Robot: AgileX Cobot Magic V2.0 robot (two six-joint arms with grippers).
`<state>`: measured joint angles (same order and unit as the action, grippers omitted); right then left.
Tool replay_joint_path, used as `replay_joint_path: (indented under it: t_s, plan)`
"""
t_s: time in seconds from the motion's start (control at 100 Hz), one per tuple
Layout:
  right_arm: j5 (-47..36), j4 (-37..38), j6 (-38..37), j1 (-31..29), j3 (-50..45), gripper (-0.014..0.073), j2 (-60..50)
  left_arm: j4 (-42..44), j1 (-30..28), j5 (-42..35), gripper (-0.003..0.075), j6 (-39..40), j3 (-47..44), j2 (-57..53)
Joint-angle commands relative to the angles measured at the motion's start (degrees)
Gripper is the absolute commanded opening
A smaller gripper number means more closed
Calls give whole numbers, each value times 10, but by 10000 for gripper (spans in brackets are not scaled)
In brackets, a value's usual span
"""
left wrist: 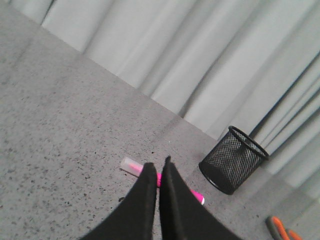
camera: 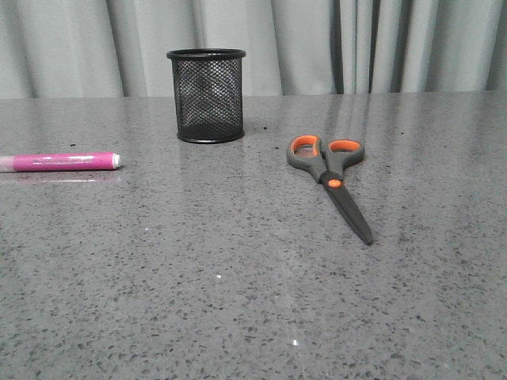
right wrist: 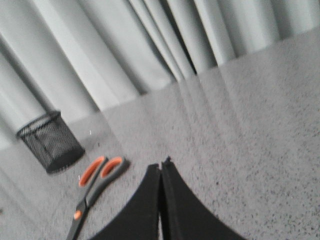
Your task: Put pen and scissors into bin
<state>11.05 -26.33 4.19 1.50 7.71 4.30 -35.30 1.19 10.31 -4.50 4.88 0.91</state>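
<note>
Here the left claw (left wrist: 159, 167) and right claw (right wrist: 161, 167) are both pressed closed and grip nothing. On the counter (camera: 238, 301), the pen (camera: 63, 161) lies left of the upright bin (camera: 207, 95), the scissors (camera: 329, 176) to its right.

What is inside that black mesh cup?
Nothing shows through the mesh of the bin; the pen and scissors lie outside on the table. Its floor is hidden behind the rim.
</note>
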Motion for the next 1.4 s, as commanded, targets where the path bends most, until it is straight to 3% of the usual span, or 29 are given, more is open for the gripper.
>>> replay_joint_path:
  t_s: [0.0, 0.11, 0.27, 0.5, 0.6, 0.7, 0.77, 0.83, 0.89, 0.97, 1.14, 1.39]
  plan:
    - [6, 31, 2, 0, 64, -64, 71, 79, -1, 21, -20, -3, 66, 48]
    - [46, 68, 3, 0, 132, -64, 168, 157, -1, 84, -20, -26, 132, 123]
    - [122, 80, 38, 0, 225, -66, 301, 174, -1, 160, -19, -94, 218, 228]
    - [160, 80, 57, 1, 301, -60, 409, 173, -1, 169, -18, -94, 267, 321]
    - [162, 80, 67, 1, 318, 34, 426, 165, -1, 168, -11, -104, 274, 344]
    - [162, 80, 67, 1, 327, 220, 433, 147, -1, 163, 68, -120, 280, 363]
    - [157, 80, 67, 1, 328, 374, 434, 137, -1, 160, 181, -122, 285, 375]
    - [157, 79, 67, 1, 328, 430, 434, 124, -1, 158, 277, -133, 291, 385]
    - [159, 79, 67, 1, 328, 433, 434, 113, -1, 156, 363, -149, 296, 394]
    - [158, 79, 67, 1, 328, 433, 434, 91, -1, 155, 388, -175, 309, 412]
    - [158, 79, 68, 1, 328, 433, 434, 32, -1, 204, 387, -324, 361, 474]
    - [162, 79, 68, 1, 328, 433, 434, 3, 1, 372, 387, -567, 486, 636]
